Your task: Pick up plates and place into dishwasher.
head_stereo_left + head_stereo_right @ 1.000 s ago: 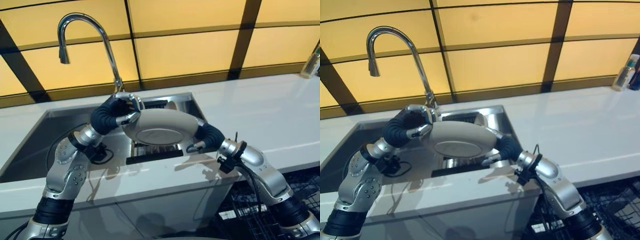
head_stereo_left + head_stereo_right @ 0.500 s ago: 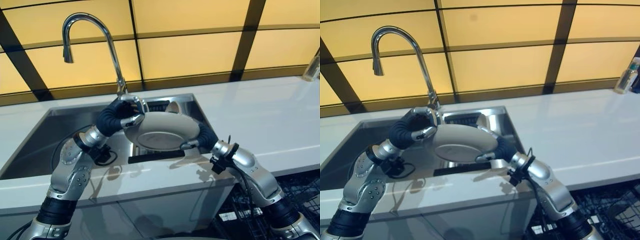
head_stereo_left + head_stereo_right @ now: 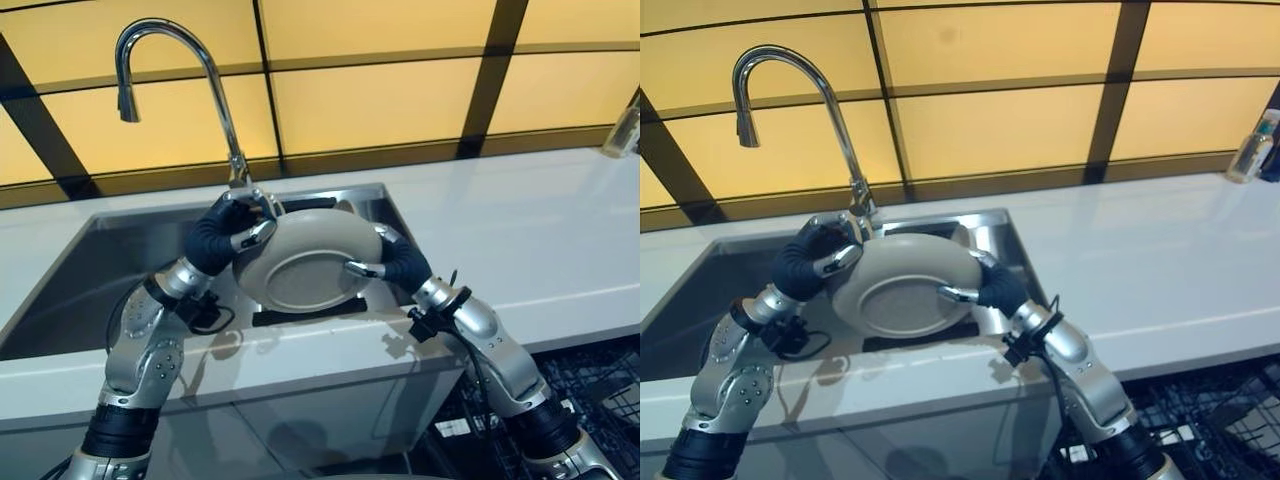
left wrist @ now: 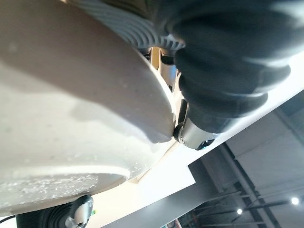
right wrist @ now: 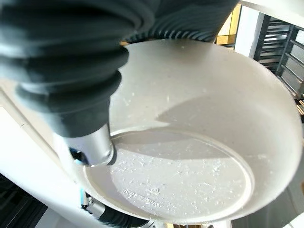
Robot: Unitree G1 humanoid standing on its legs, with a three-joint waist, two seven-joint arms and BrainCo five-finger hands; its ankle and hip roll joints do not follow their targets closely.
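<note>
1 plate (image 3: 305,263) (underside up) over sink (image 3: 90,270), left hand (image 3: 225,232) gripping rim, right hand (image 3: 385,262) closing on it

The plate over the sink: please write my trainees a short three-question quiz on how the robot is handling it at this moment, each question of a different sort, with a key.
1. True or false: the plate lies flat on the countertop.
2. Multiple choice: which hands grip the plate? A. the left hand alone. B. the right hand alone. C. both hands, on opposite edges.
3. Fill in: the plate is tilted so that its ____ faces the head camera.

Key: 1. False; it is held up over the sink. 2. A. 3. Underside, with its foot ring.
</note>
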